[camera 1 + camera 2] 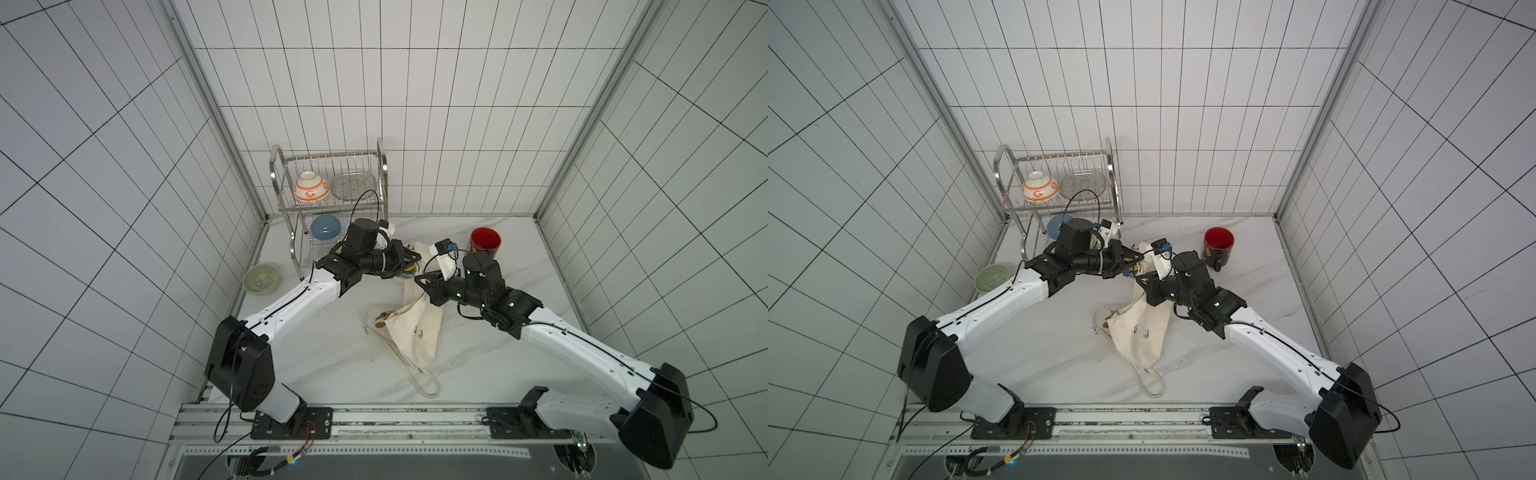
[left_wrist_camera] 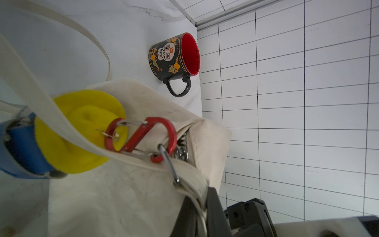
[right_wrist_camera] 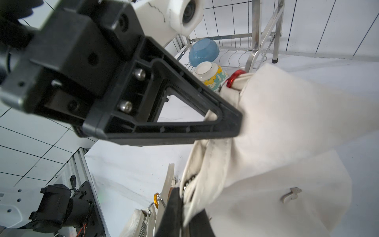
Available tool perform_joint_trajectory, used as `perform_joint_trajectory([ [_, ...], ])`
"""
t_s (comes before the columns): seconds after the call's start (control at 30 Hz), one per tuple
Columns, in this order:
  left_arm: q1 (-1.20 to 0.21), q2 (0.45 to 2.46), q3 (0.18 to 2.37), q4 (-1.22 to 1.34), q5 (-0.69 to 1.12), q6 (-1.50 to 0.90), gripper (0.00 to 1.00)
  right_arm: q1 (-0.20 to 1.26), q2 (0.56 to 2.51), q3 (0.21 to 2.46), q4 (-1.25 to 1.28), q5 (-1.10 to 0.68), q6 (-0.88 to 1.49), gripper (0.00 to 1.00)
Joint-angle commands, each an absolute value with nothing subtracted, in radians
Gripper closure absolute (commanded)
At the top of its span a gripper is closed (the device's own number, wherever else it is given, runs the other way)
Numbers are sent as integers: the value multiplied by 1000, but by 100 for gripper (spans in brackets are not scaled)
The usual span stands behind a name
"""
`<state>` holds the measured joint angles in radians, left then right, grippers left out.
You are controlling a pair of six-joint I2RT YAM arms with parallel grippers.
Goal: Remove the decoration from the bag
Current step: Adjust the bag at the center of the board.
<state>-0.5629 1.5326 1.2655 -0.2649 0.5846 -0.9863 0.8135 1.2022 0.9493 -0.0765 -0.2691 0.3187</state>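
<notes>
Left gripper (image 2: 199,197) and right gripper (image 3: 184,205) are both clamping the cream fabric shoulder bag (image 1: 419,332), at 8 o'clock from the black skull-print mug (image 1: 485,249).

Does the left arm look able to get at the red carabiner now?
Probably yes: the red carabiner lies uncovered just ahead of the left gripper, though its jaws are shut on the bag.

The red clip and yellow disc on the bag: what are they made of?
The red clip looks like anodised metal: smooth coloured sheen, bare wire gates. The yellow disc seems felt or soft foam: matte, fuzzy. The bag looks like cream cotton canvas, creased and limp.
</notes>
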Motion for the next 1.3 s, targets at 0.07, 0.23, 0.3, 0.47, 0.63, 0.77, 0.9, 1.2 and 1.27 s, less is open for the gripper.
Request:
perform_joint_trajectory([
  [0.07, -555, 1494, 1304, -335, 583, -846, 100, 822, 1179, 945, -28, -282, 301, 100],
  [0.23, -534, 1450, 1307, -362, 553, -709, 100, 820, 1186, 938, -35, -319, 328, 92],
  [0.3, -516, 1431, 1298, -369, 559, -665, 100, 814, 1179, 943, -50, -341, 327, 75],
  [0.47, -504, 1390, 1306, -460, 544, -476, 100, 767, 1141, 977, -171, -453, 300, 46],
  [0.63, -500, 1342, 1331, -613, 486, -180, 100, 583, 1050, 1020, -315, -662, 231, 37],
  [0.77, -499, 1315, 1415, -759, 442, 76, 100, 460, 1066, 1118, -387, -808, 167, 34],
  [0.9, -513, 1334, 1568, -928, 315, 334, 100, 444, 1135, 1183, -389, -848, 117, 33],
  [1.2, -668, 1274, 1500, -861, 23, 641, 100, 445, 1193, 1145, -127, -911, 301, 31],
  [1.27, -687, 1236, 1387, -740, -4, 653, 100, 445, 1192, 1114, -108, -922, 312, 31],
])
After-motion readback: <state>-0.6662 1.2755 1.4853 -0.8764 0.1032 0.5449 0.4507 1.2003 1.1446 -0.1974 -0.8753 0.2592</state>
